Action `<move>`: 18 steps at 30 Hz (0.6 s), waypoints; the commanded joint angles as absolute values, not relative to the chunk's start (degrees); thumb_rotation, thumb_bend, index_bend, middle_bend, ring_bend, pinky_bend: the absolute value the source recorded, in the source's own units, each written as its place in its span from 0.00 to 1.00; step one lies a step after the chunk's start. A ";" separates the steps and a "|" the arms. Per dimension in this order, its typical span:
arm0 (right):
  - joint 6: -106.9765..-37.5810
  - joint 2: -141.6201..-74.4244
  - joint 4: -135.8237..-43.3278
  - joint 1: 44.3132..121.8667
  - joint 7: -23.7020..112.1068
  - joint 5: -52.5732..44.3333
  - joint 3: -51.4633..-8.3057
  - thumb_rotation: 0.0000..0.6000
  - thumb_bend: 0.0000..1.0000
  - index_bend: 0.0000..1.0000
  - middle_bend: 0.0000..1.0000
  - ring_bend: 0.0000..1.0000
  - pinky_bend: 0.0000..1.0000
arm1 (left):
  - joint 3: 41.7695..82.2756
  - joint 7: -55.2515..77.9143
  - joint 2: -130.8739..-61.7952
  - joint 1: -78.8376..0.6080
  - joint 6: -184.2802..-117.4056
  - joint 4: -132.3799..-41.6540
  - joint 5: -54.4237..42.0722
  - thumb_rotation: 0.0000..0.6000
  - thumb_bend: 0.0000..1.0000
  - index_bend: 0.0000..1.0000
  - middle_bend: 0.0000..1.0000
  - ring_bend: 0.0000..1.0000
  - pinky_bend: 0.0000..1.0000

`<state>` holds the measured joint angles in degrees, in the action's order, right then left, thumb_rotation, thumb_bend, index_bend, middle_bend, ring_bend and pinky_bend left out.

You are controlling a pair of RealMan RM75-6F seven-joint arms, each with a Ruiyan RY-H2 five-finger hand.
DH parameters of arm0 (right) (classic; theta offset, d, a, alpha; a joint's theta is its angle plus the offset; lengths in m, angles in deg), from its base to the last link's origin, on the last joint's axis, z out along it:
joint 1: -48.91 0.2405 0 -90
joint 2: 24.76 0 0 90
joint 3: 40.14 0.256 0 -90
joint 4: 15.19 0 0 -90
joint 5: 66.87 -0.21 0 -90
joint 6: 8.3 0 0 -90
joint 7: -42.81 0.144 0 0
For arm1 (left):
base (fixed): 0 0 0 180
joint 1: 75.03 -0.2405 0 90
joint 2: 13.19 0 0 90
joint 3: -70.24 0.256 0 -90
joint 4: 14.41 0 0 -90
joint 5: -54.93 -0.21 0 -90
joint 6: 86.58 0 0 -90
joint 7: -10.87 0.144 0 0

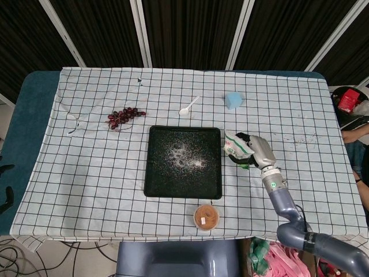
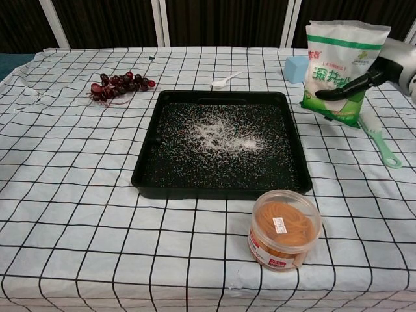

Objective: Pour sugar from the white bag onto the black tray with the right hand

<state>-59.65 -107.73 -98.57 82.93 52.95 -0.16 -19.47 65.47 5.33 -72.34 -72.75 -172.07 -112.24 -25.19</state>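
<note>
Sitting nearest the front edge of the table (image 2: 78,260), with its black-and-white checked cloth, a clear round tub of orange rubber bands (image 2: 285,229) stands just in front of the black tray (image 2: 146,172). The tray lies at the table's centre, its dark floor dusted with a loose patch of white sugar (image 2: 218,135) around the middle. To the tray's right, the right robot hand (image 2: 380,68) grasps the white bag (image 2: 341,62) of sugar, dark fingers (image 2: 341,90) wrapped across its printed front; the bag is upright and raised off the cloth, beside the tray's right rim rather than over it. From the head view the same robot hand (image 1: 256,150) and bag (image 1: 235,146) sit just off the tray's far right corner. A green-handled utensil (image 2: 380,140) lies on the cloth below the bag. Farther back, a bunch of dark red grapes (image 2: 118,84) rests to the left, a white plastic spoon (image 2: 224,80) lies behind the tray, and a light blue block (image 2: 296,67) stands at the right, beside the bag. The left robot hand appears only at the left edge of the head view.
</note>
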 commanded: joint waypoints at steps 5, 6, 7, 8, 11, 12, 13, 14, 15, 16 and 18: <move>-46.84 -91.85 -112.59 90.98 35.34 -16.08 -21.17 1.00 0.34 0.49 0.42 0.52 0.52 | 65.46 5.18 -72.26 -72.75 -171.96 -112.35 -25.10 1.00 0.62 0.22 0.04 0.00 0.00; -46.21 -91.02 -112.95 92.03 34.06 -17.60 -21.57 1.00 0.34 0.49 0.43 0.52 0.52 | 65.48 5.16 -72.24 -72.75 -171.91 -112.37 -25.07 1.00 0.62 0.22 0.04 0.00 0.00; -45.85 -90.55 -113.15 92.72 33.29 -18.62 -21.85 1.00 0.34 0.49 0.43 0.53 0.52 | 65.50 5.15 -72.22 -72.75 -171.88 -112.39 -25.05 1.00 0.62 0.22 0.04 0.00 0.00; -45.45 -89.98 -113.38 93.73 32.28 -20.09 -22.26 1.00 0.35 0.49 0.43 0.53 0.53 | 65.50 5.13 -72.20 -72.77 -171.89 -112.41 -25.04 1.00 0.62 0.22 0.04 0.00 0.00; -44.77 -88.85 -113.80 96.56 29.83 -24.24 -23.53 1.00 0.35 0.49 0.43 0.53 0.53 | 65.47 5.03 -72.17 -72.79 -172.00 -112.48 -25.12 1.00 0.62 0.22 0.04 0.00 0.00; -44.41 -88.46 -113.94 97.51 29.11 -25.53 -24.03 1.00 0.35 0.50 0.43 0.53 0.53 | 65.48 5.02 -72.17 -72.80 -172.03 -112.46 -25.14 1.00 0.62 0.22 0.04 0.00 0.00; -43.91 -88.03 -114.10 98.50 28.40 -26.82 -24.59 1.00 0.35 0.50 0.43 0.53 0.53 | 65.47 4.97 -72.17 -72.80 -172.02 -112.50 -25.15 1.00 0.62 0.22 0.04 0.00 0.00; -43.36 -87.55 -114.28 99.53 27.72 -28.11 -25.16 1.00 0.35 0.50 0.43 0.53 0.53 | 65.43 4.93 -72.17 -72.77 -172.02 -112.52 -25.13 1.00 0.62 0.22 0.04 0.00 0.00; -42.91 -87.11 -114.46 100.57 27.05 -29.35 -25.74 1.00 0.35 0.50 0.44 0.53 0.53 | 65.40 4.93 -72.18 -72.75 -171.99 -112.52 -25.08 1.00 0.62 0.22 0.04 0.00 0.00; -42.51 -86.70 -114.65 101.63 26.39 -30.61 -26.35 1.00 0.35 0.50 0.44 0.53 0.53 | 65.37 4.91 -72.18 -72.72 -171.93 -112.52 -25.00 1.00 0.62 0.22 0.04 0.00 0.00; -39.78 -85.52 -115.12 104.81 25.12 -34.23 -27.82 1.00 0.35 0.50 0.44 0.53 0.53 | 65.39 5.00 -72.16 -72.63 -171.71 -112.56 -24.95 1.00 0.62 0.22 0.04 0.00 0.00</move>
<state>-42.55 -87.12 -114.35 101.96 26.99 -30.87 -25.92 65.39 4.99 -72.16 -72.65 -171.71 -112.55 -24.96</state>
